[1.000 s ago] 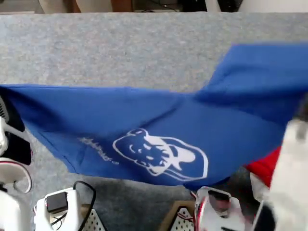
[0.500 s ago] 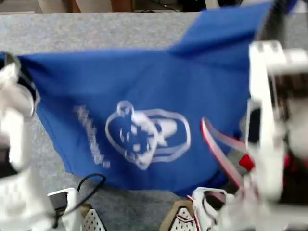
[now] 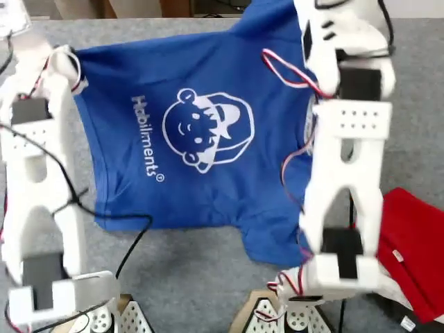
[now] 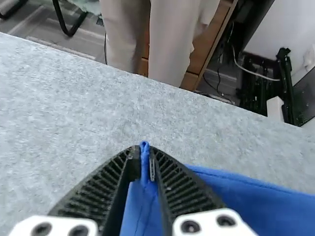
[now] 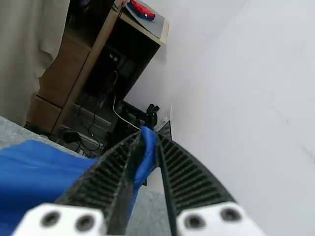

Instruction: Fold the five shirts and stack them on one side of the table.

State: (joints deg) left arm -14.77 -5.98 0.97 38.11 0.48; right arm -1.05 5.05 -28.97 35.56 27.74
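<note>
High view: blue shirt [image 3: 118, 83], table [image 3: 152, 33] edge

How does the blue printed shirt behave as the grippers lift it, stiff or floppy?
Probably floppy: the blue printed shirt hangs from both grippers over the grey table. Likely light: the left gripper and right gripper each hold it by a thin pinch.

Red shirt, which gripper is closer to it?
Right. The right gripper holds the blue shirt at its far edge, on the side where the red shirt lies; the left gripper holds the opposite corner, across the table.
</note>
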